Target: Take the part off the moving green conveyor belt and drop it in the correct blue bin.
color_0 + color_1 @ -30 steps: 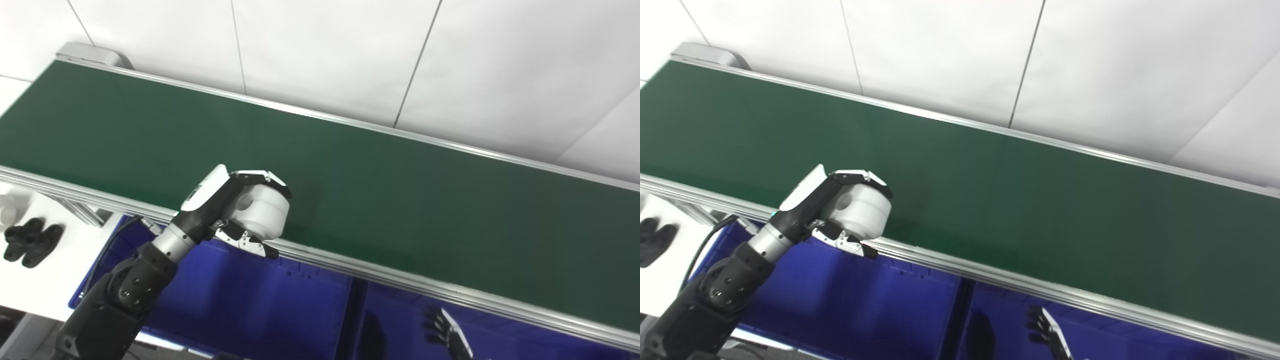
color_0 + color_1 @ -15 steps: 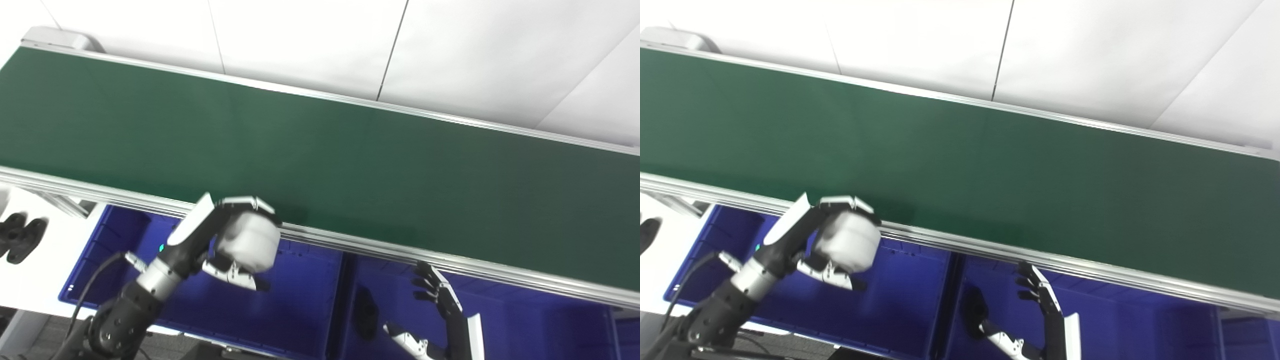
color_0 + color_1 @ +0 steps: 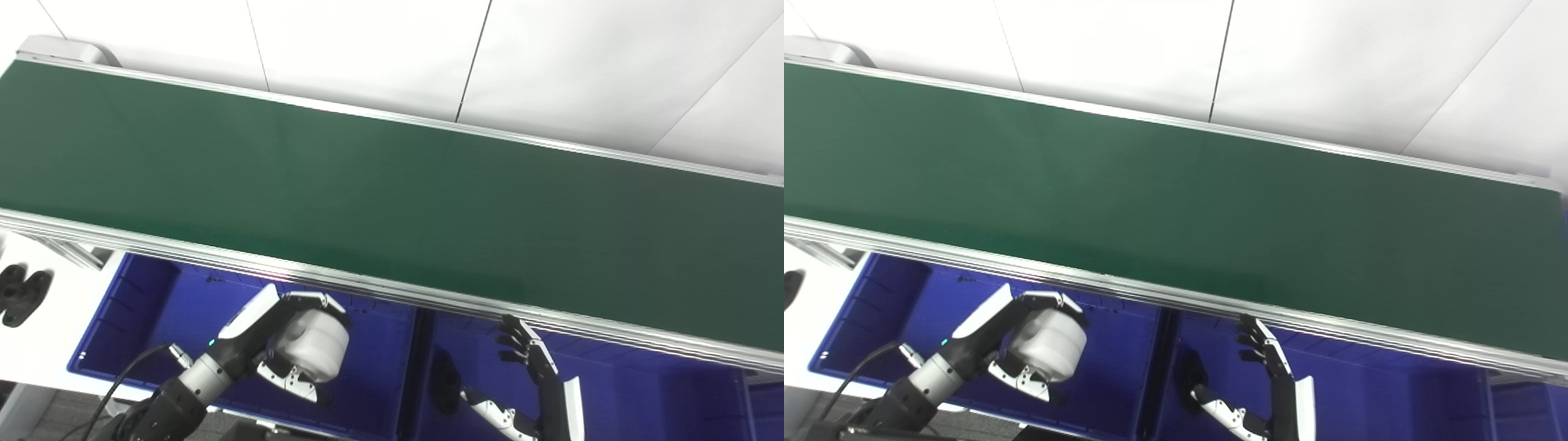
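The white cylindrical part point(image 3: 311, 353) is grasped in the left robot hand point(image 3: 288, 349), fingers curled over its top and thumb under it, and it is held above the left blue bin point(image 3: 147, 306), on the near side of the conveyor's aluminium rail point(image 3: 380, 288) and clear of the green conveyor belt point(image 3: 367, 184). The right robot hand point(image 3: 539, 373) is raised over the right blue bin point(image 3: 643, 392) with its fingers spread and nothing in them; its fingertips point(image 3: 511, 324) are seen just below the rail. A dark object point(image 3: 442, 381) is seen inside the right bin beside the divider between the two bins; what it is cannot be told. In the left eye view a pair of black parts point(image 3: 18, 294) is shown in part on the white worktop point(image 3: 43, 343) left of the left bin, whereas in the right eye view only a sliver of black is caught at the picture's left edge. In the right eye view the belt's right end is shown, which is cut off in the left eye view. The belt surface is bare along its visible length, bounded by the near rail and a thinner far rail against the white wall point(image 3: 1335, 67). Open floor is seen in the left bin under and around the held part, and the near rim of that bin lies below the left wrist.
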